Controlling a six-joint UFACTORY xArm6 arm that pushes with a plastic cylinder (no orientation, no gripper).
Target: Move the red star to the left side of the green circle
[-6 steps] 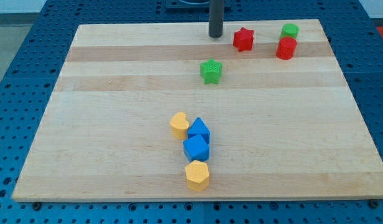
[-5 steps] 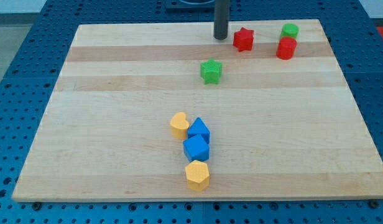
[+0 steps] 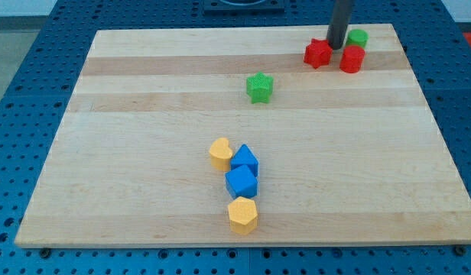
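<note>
The red star (image 3: 317, 54) lies near the board's top right. The green circle (image 3: 358, 37) sits further right, close to the top edge. My tip (image 3: 337, 47) stands between them, touching or nearly touching the star's right side, just left of the green circle. A red round block (image 3: 352, 59) lies right below the green circle, beside my tip.
A green star (image 3: 259, 87) lies below and left of the red star. Near the bottom centre, a yellow heart (image 3: 220, 153), two blue blocks (image 3: 244, 161) (image 3: 241, 182) and a yellow hexagon (image 3: 243, 215) form a column. The wooden board (image 3: 144, 114) ends just above the green circle.
My tip has moved right, from left of the red star to its right side. The red star has shifted right, closer to the green circle and red block.
</note>
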